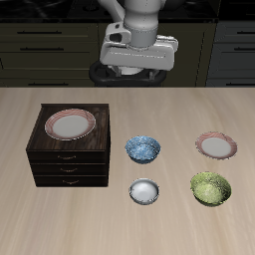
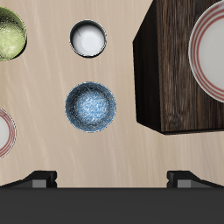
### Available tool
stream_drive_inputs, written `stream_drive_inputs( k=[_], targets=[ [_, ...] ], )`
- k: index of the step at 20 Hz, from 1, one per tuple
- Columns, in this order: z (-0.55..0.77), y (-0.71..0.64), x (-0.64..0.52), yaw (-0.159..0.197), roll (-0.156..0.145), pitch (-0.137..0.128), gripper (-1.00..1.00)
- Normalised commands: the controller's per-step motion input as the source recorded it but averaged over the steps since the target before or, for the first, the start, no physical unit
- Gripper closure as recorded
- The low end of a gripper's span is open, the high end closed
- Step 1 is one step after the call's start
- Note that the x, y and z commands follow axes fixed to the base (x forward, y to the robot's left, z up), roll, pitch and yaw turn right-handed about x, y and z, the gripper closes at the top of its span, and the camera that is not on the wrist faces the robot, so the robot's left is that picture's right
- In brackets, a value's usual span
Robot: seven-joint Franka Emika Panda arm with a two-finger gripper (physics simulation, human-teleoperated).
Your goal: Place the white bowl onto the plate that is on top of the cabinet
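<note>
From the front, the gripper [image 1: 138, 60] hangs high at the back of the table [image 1: 125, 224], well apart from everything on it; its fingers are hard to make out here. The white bowl [image 1: 144, 190] sits near the front edge, just in front of the blue bowl [image 1: 142, 149], with the green bowl [image 1: 210, 188] off to one side. That makes three bowls. There are two plates: the plate [image 1: 70, 124] on top of the cabinet [image 1: 69, 164], and a pink-rimmed plate [image 1: 216, 145] on the table behind the green bowl. One cabinet, three drawers. In the wrist view, the two fingertips show far apart at the frame's edge with nothing between them, so the gripper is spread wide and empty. The white bowl [image 2: 88, 38] stands upright and clear, with the blue bowl [image 2: 91, 107] near it, the green bowl [image 2: 9, 33] partly cut off, and the cabinet [image 2: 166, 87] carrying the plate [image 2: 210, 48] close by. The white bowl looks small, rigid and light, probably smooth and apt to slip; I would pinch its rim wall, one finger inside and one outside, on the side away from the blue bowl.
</note>
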Motion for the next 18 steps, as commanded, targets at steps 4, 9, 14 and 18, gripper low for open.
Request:
stream_drive_inputs(
  k=[4, 9, 14, 18],
  targets=[
    [0.08, 0.02, 0.35, -0.011, 0.004, -0.006, -1.00],
    [0.05, 0.01, 0.34, -0.002, 0.013, 0.005, -1.00],
    [0.04, 0.04, 0.30, -0.009, 0.019, 0.003, -1.00],
    [0.08, 0.03, 0.23, -0.003, -0.002, -0.017, -1.00]
  ],
)
